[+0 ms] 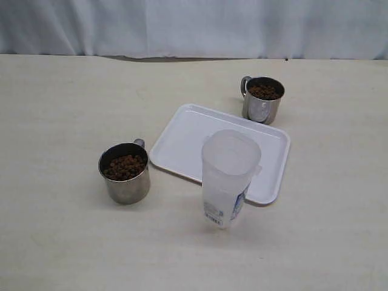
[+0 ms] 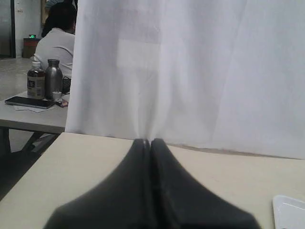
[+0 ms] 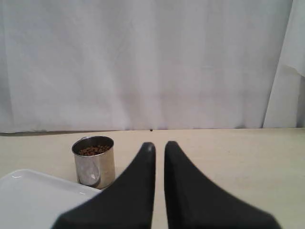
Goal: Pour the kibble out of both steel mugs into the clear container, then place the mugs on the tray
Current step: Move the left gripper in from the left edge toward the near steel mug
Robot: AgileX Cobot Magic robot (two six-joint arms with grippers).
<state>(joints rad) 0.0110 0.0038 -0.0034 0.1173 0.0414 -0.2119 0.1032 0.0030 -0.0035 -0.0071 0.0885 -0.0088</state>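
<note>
Ahead of the left pincer (image 2: 150, 141), whose fingers are pressed flat together on nothing, you get only the table (image 2: 95, 162) and one corner of the tray (image 2: 289, 212). The left mug (image 1: 125, 173) is outside that wrist view, so its place relative to the tips cannot be told. Risk 1: approach with the fingers unopened and you will shove that mug; its kibble (image 1: 125, 166) sits near the rim and would likely scatter. Risk 2: its small loop handle faces the tray (image 1: 182, 130), so a grasp by the handle could slip and let the mug swing. Risk 3: the clear container (image 1: 228, 176) is tall, narrow and looks empty, so probably light. It stands at the tray's near edge (touching or not, I cannot tell), and a mug rim knocking its mouth could topple it. Pouring from both sides at once crowds that mouth. The right mug (image 3: 94, 162) stands beyond the right pincer (image 3: 159, 144), off to one side of its tips and just past the tray edge. That pincer is drawn nearly together, a thin slit between the fingers, pinching nothing. Risk 4: same shove hazard here, and the tray rim beside the mug could catch a low finger.
</note>
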